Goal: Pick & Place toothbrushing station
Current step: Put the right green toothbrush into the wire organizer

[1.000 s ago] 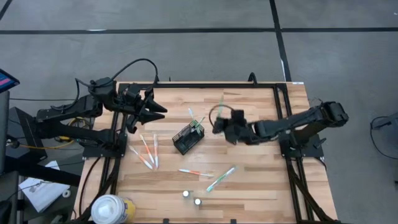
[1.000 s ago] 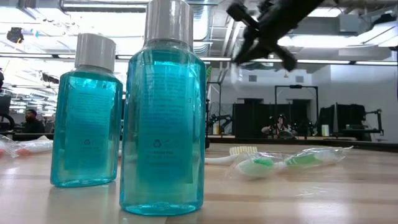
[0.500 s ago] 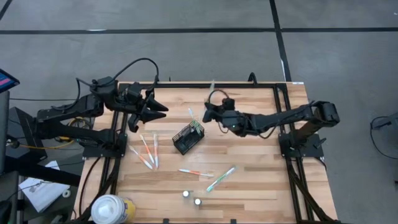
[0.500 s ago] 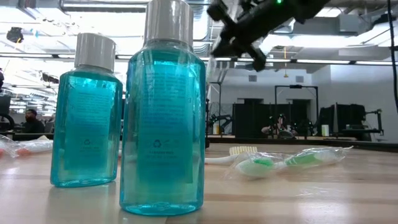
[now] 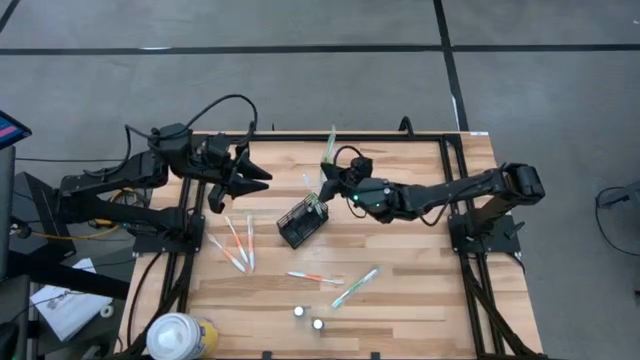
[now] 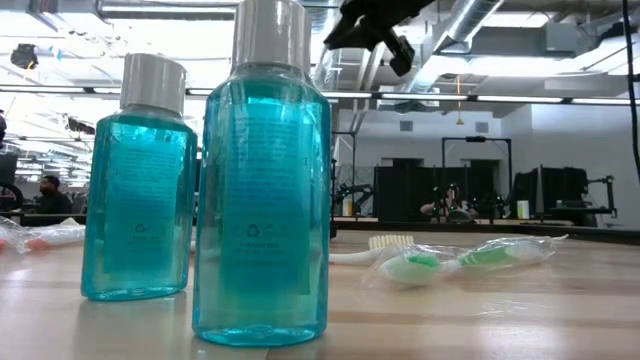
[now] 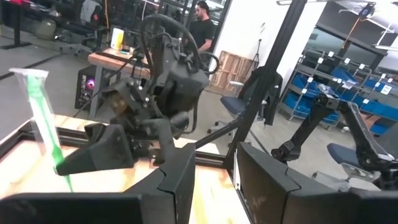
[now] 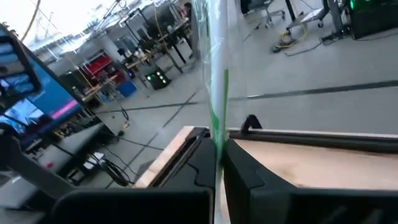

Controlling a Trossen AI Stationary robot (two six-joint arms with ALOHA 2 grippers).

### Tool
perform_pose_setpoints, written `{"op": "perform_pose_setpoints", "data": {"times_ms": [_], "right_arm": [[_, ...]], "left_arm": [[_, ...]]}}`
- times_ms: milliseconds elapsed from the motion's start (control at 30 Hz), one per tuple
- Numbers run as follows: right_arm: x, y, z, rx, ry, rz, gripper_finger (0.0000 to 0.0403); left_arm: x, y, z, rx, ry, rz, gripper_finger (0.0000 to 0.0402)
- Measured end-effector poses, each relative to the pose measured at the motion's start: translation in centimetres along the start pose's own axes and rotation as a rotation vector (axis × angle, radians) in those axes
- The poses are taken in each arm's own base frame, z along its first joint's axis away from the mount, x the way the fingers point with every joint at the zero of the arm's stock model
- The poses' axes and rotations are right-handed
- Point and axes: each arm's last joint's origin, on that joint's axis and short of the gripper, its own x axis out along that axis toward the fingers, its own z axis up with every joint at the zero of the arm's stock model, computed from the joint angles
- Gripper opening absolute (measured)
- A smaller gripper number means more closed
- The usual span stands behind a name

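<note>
The black wire-mesh holder [image 5: 302,221] stands on its base mid-table with a couple of toothbrushes [image 5: 314,194] sticking out of it. My right gripper [image 5: 323,178] is just beyond the holder's far right corner, high above the table [image 6: 368,22], and is shut on a green toothbrush in a clear wrapper [image 5: 329,145]. My left gripper [image 5: 258,178] is open and empty at the far left. Several wrapped toothbrushes lie flat on the wood: three at the left [image 5: 238,243], an orange one [image 5: 314,278] and a green one [image 5: 355,288] nearer the front. My right gripper pinches the wrapped green toothbrush by its lower part [image 8: 217,140] between its two fingers. The fingers come roughly level from the table's right and lie across the brush. The brush stands nearly upright above the fingers [image 7: 42,115], clear of the table and the holder.
Two small bottles of blue liquid [image 5: 298,312] [image 5: 318,324] stand near the front edge, close before the low camera [image 6: 262,180]. A large white-and-yellow round container [image 5: 178,336] sits at the front left corner. A black frame [image 5: 440,140] edges the table.
My right gripper has moved toward the table's left, toward the holder, and has risen, carrying the green toothbrush, which has tipped more upright. My left gripper has kept still.
</note>
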Motion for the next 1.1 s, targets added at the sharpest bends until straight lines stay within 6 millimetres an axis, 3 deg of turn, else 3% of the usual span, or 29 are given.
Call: {"op": "perform_pose_setpoints", "data": {"times_ms": [400,500,700,900,1100], "right_arm": [[-5.2,0.5,-4.5,0.011,-0.010,-0.180,0.0000],[-4.7,-0.1,-5.8,-0.022,-0.012,-0.220,0.0000],[-2.0,-1.4,-8.6,-0.004,-0.029,-0.279,0.0000],[0.1,-1.2,-9.7,0.047,-0.060,-0.243,0.0000],[0.7,-0.8,-10.1,0.013,-0.054,-0.197,0.0000]], "left_arm": [[-0.1,0.3,-0.5,0.049,0.046,0.028,0.0115],[-0.2,0.9,-0.4,0.083,0.038,0.109,0.0115],[-1.0,2.8,-0.6,0.179,0.082,0.345,0.0115],[-1.7,4.9,-0.3,0.171,0.082,0.461,0.0115],[-2.3,5.7,-0.1,0.170,0.081,0.484,0.0115]]}}
